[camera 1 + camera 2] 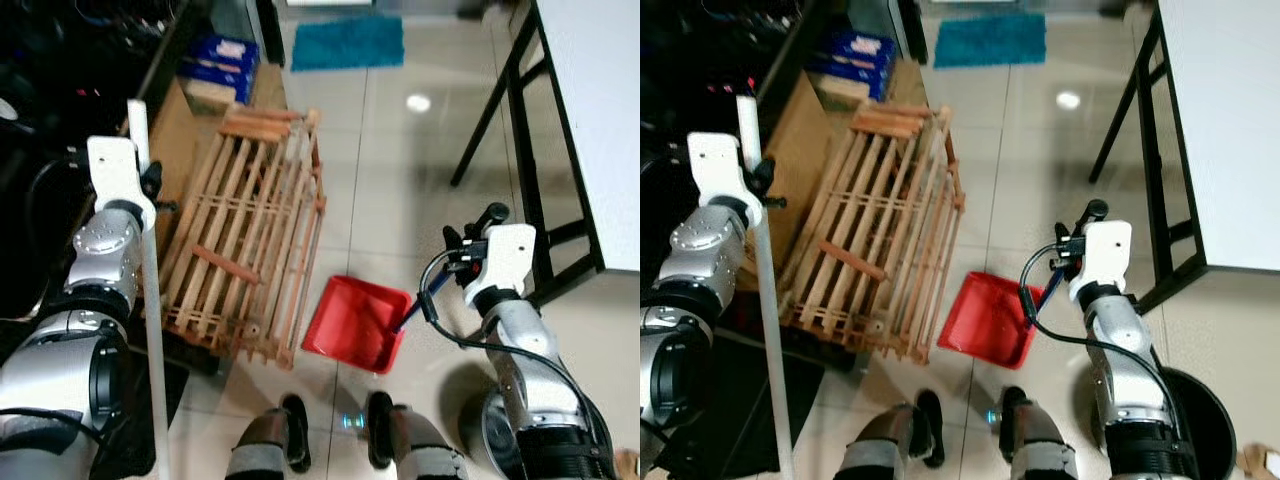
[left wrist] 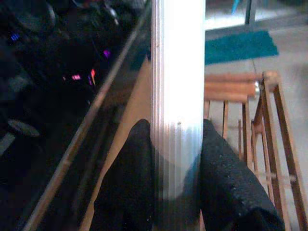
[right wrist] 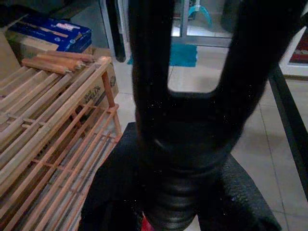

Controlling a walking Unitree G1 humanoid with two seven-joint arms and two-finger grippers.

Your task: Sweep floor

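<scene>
Left gripper [image 2: 177, 183] clamps broom pole [image 1: 150, 270]; dustpan [image 1: 355, 322] is beside wooden rack [image 1: 250, 250]

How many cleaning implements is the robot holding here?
2. The left tool grips a white broom pole beside the wooden rack; the right tool holds the red dustpan by its black handle on the floor.
</scene>
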